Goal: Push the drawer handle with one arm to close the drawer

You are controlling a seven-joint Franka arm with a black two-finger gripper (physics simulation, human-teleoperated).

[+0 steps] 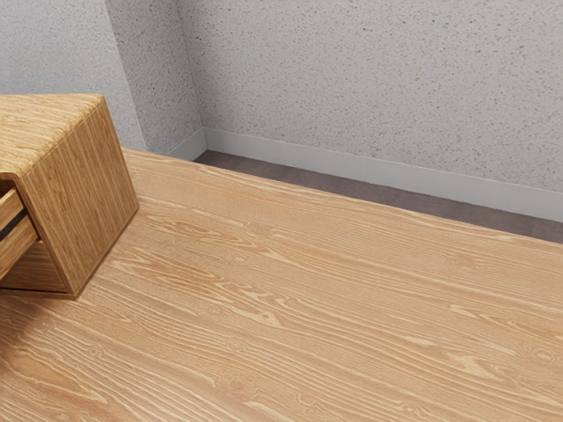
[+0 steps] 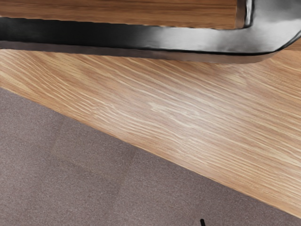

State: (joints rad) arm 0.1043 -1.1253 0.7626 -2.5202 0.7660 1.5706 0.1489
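Wristwise, black handle [image 2: 103,36]; exterior, open drawer [image 1: 18,248].

Robot's hand held low, angled downward, wrist camera looking down from above

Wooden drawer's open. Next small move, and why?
I'd ease the end effector gently against the glossy black bar handle, toward the box-shaped wooden cabinet. The light-wood drawer juts out of the cabinet's front, and the handle looks close in the wrist view. Can't tell whether there's contact, so probably go slow.
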